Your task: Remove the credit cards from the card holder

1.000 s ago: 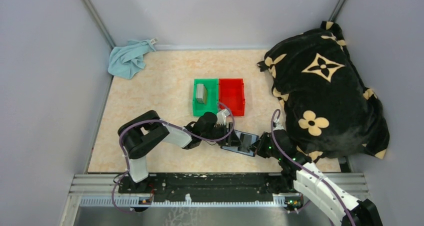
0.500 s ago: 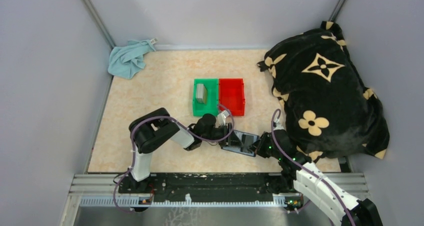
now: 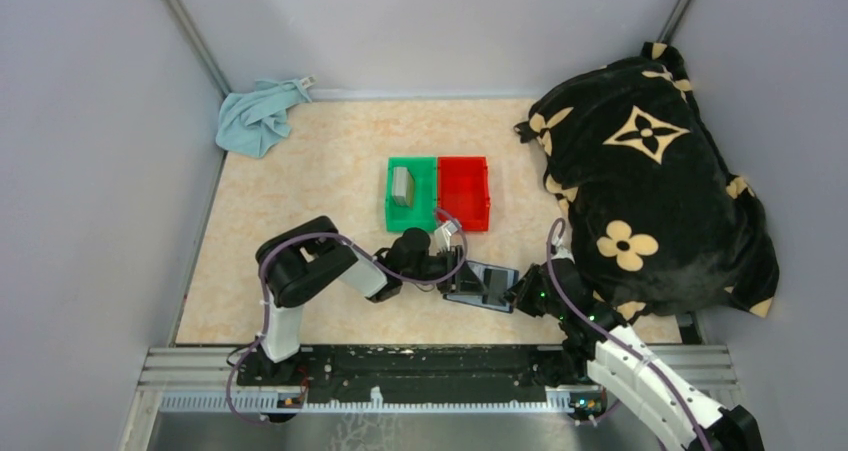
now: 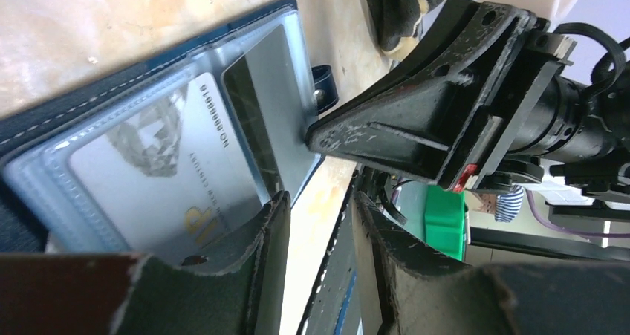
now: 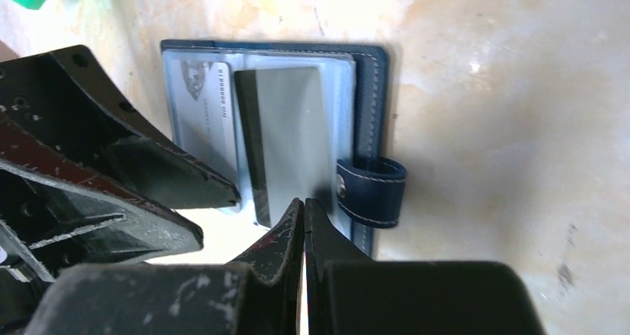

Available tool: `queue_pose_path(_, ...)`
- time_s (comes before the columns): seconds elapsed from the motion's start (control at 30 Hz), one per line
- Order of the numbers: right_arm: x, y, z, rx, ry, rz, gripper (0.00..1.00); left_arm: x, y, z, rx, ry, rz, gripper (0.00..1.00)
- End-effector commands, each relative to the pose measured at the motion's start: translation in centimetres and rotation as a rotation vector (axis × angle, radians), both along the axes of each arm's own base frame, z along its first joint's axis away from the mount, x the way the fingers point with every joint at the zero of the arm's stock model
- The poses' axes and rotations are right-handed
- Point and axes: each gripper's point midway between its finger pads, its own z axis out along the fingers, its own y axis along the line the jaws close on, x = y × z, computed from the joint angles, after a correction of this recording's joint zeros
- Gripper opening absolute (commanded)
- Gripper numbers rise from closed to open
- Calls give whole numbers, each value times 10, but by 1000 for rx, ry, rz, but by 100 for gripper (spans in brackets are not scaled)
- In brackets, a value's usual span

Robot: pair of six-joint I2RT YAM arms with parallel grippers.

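Observation:
The navy card holder (image 3: 478,283) lies open on the table between my two grippers. In the right wrist view the card holder (image 5: 371,97) shows a dark grey card (image 5: 286,127) sticking partly out of its clear pocket, a silver printed card (image 5: 200,119) beside it, and the snap tab (image 5: 371,190). My right gripper (image 5: 304,201) is shut, its tips against the grey card's near edge. My left gripper (image 4: 319,201) is open; one finger (image 4: 252,253) rests on the holder over the silver card (image 4: 163,164). The grey card (image 4: 275,90) meets the right gripper (image 4: 312,136).
A green bin (image 3: 411,193) holding a grey flat thing and a red bin (image 3: 464,191) stand just behind the holder. A black flower-patterned blanket (image 3: 650,191) fills the right side. A light blue cloth (image 3: 258,116) lies at the back left.
My left arm's elbow has swung right while its gripper stayed at the holder's left edge. My right gripper has crept slightly right, away from the holder's middle.

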Motion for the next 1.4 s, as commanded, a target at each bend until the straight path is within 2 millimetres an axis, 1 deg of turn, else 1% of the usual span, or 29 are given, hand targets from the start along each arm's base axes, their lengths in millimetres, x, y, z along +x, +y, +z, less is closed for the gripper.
queue_pose_path(0.0, 1, -14, 13, -84, -5, -31, 0, 7, 12, -2, 11, -29, 23, 43)
queue_pose_path(0.2, 2, -20, 12, -101, 4, -69, 0, 13, 22, -11, 55, -45, 48, 43)
queue_pose_path(0.27, 2, -21, 10, -110, 10, -77, 0, 14, 23, -10, 61, -54, 49, 43)
queue_pose_path(0.43, -3, -21, -7, -144, 66, -48, 0, 16, 20, -11, 74, -63, 43, 44)
queue_pose_path(0.57, -5, -17, -15, -150, 93, -26, 0, 17, 18, -21, 98, -48, 37, 44)
queue_pose_path(0.7, -7, -13, -20, -133, 102, -13, 0, 17, 15, -26, 103, -36, 31, 44)
queue_pose_path(0.87, -9, -12, -21, -115, 102, -14, 0, 20, 9, -22, 96, -34, 32, 41)
queue_pose_path(0.93, -9, -13, -21, -113, 102, -16, 0, 20, 7, -21, 95, -32, 30, 38)
queue_pose_path(0.97, -10, -13, -21, -110, 101, -18, 0, 21, 6, -20, 92, -34, 31, 34)
queue_pose_path(1.03, -10, -13, -21, -107, 99, -21, 0, 21, 6, -20, 91, -29, 31, 24)
queue_pose_path(1.1, -11, -13, -22, -103, 98, -25, 0, 20, 6, -20, 88, -22, 30, 11)
queue_pose_path(1.17, -12, -13, -24, -100, 101, -25, 0, 18, 6, -20, 82, -16, 28, 3)
queue_pose_path(1.27, -10, -13, -23, -97, 95, -26, 0, 17, 9, -19, 79, -16, 33, 0)
queue_pose_path(1.37, -8, -13, -21, -99, 86, -35, 0, 17, 15, -18, 82, -24, 40, 0)
